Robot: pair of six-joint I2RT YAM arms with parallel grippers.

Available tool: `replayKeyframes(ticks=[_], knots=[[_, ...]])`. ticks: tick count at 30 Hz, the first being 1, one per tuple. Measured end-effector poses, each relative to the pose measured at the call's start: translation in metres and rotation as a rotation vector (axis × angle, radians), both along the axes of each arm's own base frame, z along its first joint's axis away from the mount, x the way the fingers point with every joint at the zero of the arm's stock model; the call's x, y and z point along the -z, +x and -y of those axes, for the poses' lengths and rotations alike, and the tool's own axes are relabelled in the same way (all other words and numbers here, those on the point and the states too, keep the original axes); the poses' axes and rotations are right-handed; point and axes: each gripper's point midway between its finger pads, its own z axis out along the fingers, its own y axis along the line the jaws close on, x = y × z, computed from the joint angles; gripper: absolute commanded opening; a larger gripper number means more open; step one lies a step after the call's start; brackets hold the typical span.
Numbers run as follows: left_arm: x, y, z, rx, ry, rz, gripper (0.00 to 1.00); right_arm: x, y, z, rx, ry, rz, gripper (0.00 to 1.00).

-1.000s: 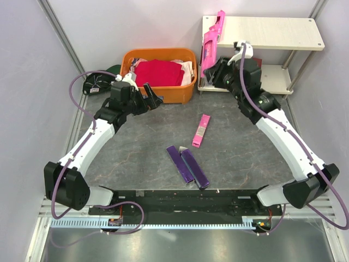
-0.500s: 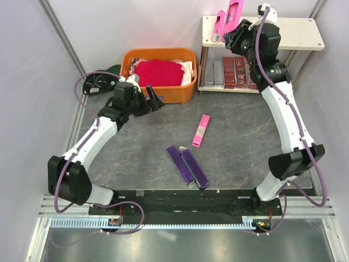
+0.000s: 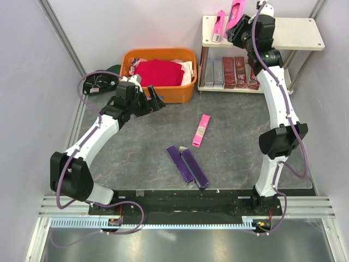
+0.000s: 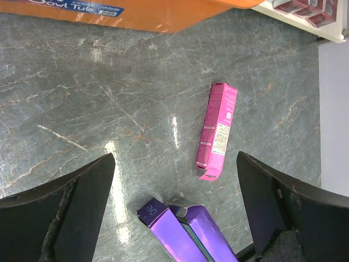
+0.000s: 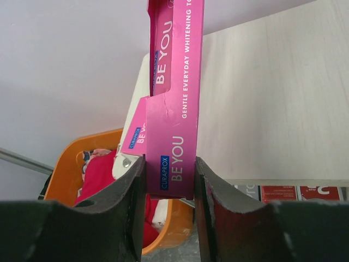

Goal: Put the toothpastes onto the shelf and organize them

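Note:
My right gripper (image 3: 235, 26) is shut on a hot pink toothpaste box (image 3: 236, 10), held on end over the left end of the shelf's top board (image 3: 289, 33). In the right wrist view the pink box (image 5: 173, 109) sits squeezed between both pads of that gripper (image 5: 170, 180). A second pink box (image 3: 219, 26) lies on the top board's left edge. Grey and dark red boxes (image 3: 229, 71) stand on the lower tier. One pink box (image 3: 201, 130) and two purple boxes (image 3: 187, 165) lie on the table. My left gripper (image 3: 155, 101) hangs open near the basket, holding nothing.
An orange basket (image 3: 158, 73) with a red cloth (image 3: 158, 72) stands left of the shelf. In the left wrist view the pink box (image 4: 217, 131) and the purple boxes (image 4: 185, 232) lie below the open left gripper (image 4: 174, 204). Grey walls close in both sides.
My right arm has carried the pink box from beside the shelf's left post to over the top board. The left arm has shifted only slightly.

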Motion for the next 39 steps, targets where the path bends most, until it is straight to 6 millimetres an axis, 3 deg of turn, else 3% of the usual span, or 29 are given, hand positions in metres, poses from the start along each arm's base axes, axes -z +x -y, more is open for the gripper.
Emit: replayKeyframes(ticks=[12,15,16,19,22,31,39], knots=[[0.002,-0.001,0.002,0.011,-0.004,-0.006,1.00,0.031,0.023,0.002,-0.023,0.033,-0.055,0.28],[0.002,-0.001,0.004,0.014,-0.004,-0.007,1.00,0.030,0.024,-0.001,-0.036,0.041,-0.053,0.39],[0.002,-0.001,0.004,0.014,-0.004,-0.007,1.00,0.030,0.025,-0.001,-0.037,0.042,-0.054,0.48],[0.002,-0.002,0.004,0.015,-0.004,-0.007,1.00,0.030,0.026,-0.002,-0.040,0.050,-0.051,0.66],[0.002,-0.002,0.004,0.015,-0.004,-0.007,1.00,0.027,0.026,-0.002,-0.039,0.060,-0.040,0.77],[0.002,-0.002,0.004,0.015,-0.004,-0.007,1.00,0.021,0.030,0.000,-0.024,0.073,-0.014,0.82],[0.002,-0.002,0.004,0.015,-0.004,-0.007,1.00,0.027,0.035,0.015,-0.011,0.125,-0.012,0.85]])
